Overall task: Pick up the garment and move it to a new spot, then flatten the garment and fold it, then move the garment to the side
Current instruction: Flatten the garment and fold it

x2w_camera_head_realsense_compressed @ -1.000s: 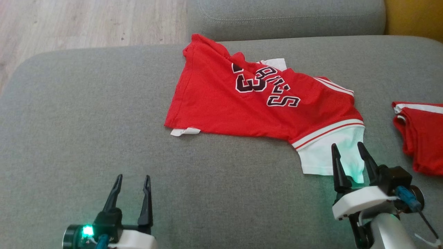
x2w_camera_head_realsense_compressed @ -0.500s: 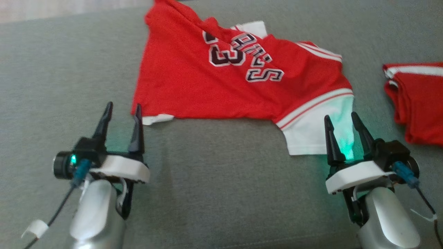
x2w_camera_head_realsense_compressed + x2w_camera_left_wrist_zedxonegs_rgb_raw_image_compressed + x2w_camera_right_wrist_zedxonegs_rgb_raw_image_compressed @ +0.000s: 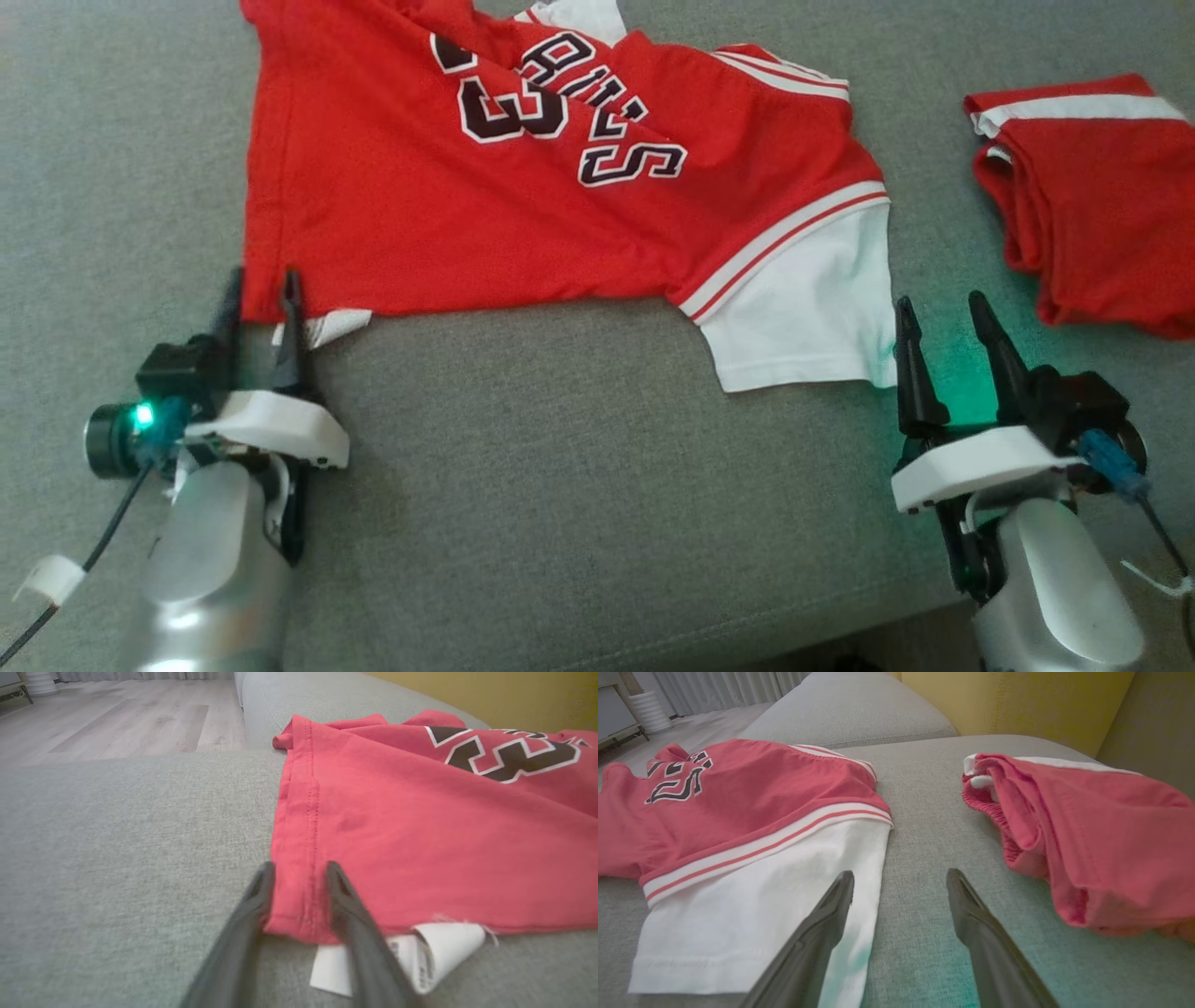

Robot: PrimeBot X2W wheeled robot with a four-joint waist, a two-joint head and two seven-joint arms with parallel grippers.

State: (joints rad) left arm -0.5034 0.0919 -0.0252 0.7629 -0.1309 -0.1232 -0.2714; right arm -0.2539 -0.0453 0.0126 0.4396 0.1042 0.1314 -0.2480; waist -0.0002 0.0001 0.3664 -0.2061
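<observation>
Garment (image 3: 392,205): red mesh jersey T-shirt, white short sleeves with red stripes, black white-edged lettering. It lies spread on the grey fabric sofa cushion (image 3: 560,485), upper centre of the head view. Its long axis runs left to right, with the hem at the left and the white sleeve (image 3: 803,308) at the lower right.

Left gripper (image 3: 262,294), lower left, is the nearer one and already placed. Its two dark fingers straddle the near hem corner, with red cloth lying flat between them. The jaws are parted, narrower than the other pair, and not pinching as far as I can judge. A white care tag (image 3: 434,947) curls out from under the hem just right of the fingers — it may get caught in the grip.

Right gripper (image 3: 941,313), lower right, stands wide and empty, just beside the sleeve's outer edge.

Second red cloth with white band (image 3: 1083,187), bunched at the right edge of the frame. It lies apart from the jersey but near the right gripper — the likeliest thing to snag.

Judgement: the next move is to close on the hem corner, then take the sleeve, then lift.
</observation>
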